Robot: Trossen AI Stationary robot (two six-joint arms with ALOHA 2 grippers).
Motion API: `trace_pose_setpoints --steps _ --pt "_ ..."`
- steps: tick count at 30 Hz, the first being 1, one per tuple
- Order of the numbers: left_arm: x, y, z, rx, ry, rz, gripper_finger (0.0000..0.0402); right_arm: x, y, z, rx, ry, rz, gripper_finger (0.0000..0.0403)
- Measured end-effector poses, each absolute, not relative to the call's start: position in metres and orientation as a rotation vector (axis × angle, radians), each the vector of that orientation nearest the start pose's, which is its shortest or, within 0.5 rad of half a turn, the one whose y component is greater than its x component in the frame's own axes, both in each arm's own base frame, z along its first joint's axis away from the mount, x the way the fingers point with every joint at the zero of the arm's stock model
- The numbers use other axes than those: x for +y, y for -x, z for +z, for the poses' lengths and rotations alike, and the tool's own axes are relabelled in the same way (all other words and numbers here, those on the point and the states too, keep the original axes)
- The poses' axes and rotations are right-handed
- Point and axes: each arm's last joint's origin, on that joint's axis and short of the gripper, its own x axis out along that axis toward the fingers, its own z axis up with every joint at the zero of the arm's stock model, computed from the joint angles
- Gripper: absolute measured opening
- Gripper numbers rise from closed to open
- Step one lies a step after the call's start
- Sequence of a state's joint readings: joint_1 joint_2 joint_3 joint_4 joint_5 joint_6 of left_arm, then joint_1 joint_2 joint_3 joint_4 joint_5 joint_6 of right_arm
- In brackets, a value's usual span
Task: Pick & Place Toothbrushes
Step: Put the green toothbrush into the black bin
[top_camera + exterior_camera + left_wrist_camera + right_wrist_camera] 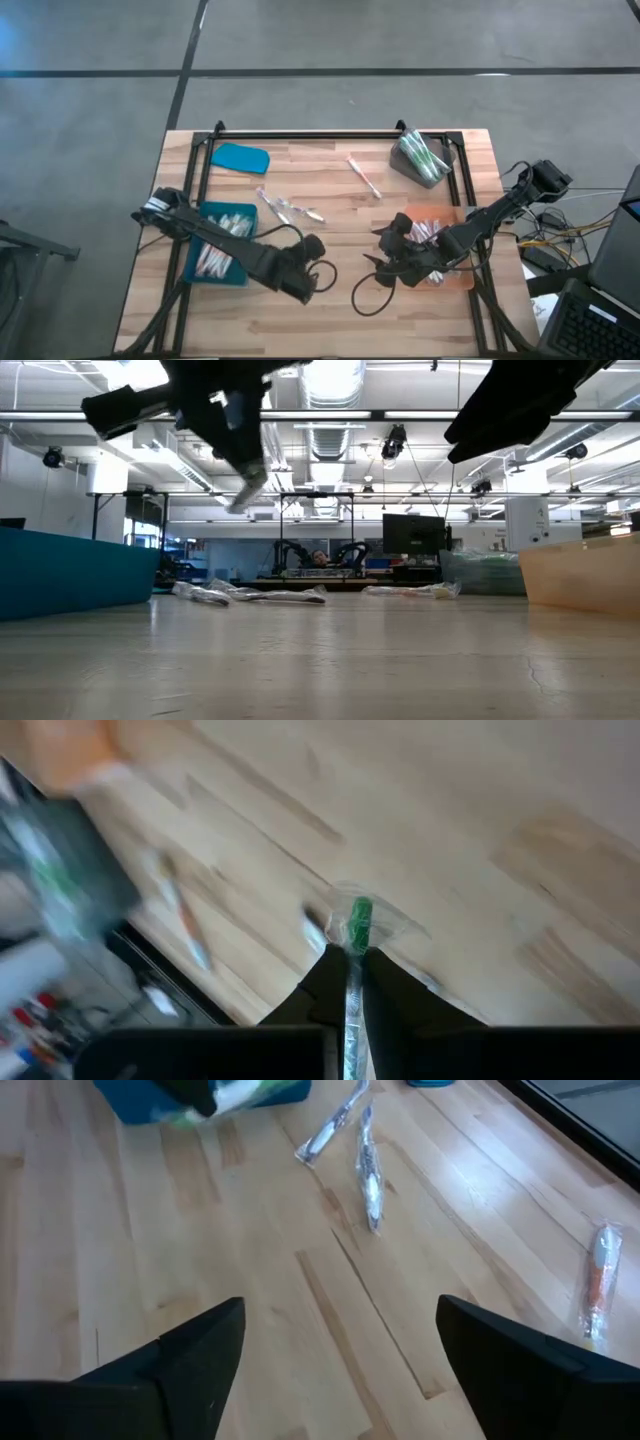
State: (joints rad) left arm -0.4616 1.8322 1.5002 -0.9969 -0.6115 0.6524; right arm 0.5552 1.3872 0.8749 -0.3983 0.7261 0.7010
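Note:
My left gripper point(355, 965) is shut on a wrapped toothbrush point(358, 925) with a green end. It hangs above the wood table's middle point(310, 268), beside the blue tray point(190, 262), and shows high up in the low view point(250, 485). Several toothbrushes point(222, 248) lie in the blue tray. Loose wrapped toothbrushes point(285, 208) point(363, 177) lie flat on the table. My right gripper point(340, 1340) stands open above the table next to the orange tray point(448, 215), with nothing between its fingers point(385, 252). My left gripper pinches the wrapped toothbrush between its two fingers point(385, 982), which lie along it. Its green end point(360, 915) and clear wrapper stick out past the fingertips. The gripper slants down and the toothbrush is lifted clear of the table.
A grey bin point(422, 160) with green toothbrushes stands at the far right, and a blue lid point(240, 157) lies at the far left. A black frame point(310, 135) runs along the table's far edge. Bare wood lies between the two grippers.

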Motion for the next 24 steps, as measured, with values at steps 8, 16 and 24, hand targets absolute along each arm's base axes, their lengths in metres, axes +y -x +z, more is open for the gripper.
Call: trace_pose_setpoints --steps 8,16,24 --pt "-0.165 -0.340 0.249 0.991 -1.513 -0.375 0.0021 0.126 -0.241 0.226 0.608 -0.136 -0.390 0.0306" --pt "-0.179 -0.339 0.238 0.901 -1.854 -0.324 0.0021 0.126 -0.244 0.229 0.576 -0.165 -0.389 0.0295" --pt "-0.185 -0.343 0.221 0.809 -2.136 -0.183 0.0021 0.124 -0.251 0.234 0.512 -0.212 -0.389 0.0299"
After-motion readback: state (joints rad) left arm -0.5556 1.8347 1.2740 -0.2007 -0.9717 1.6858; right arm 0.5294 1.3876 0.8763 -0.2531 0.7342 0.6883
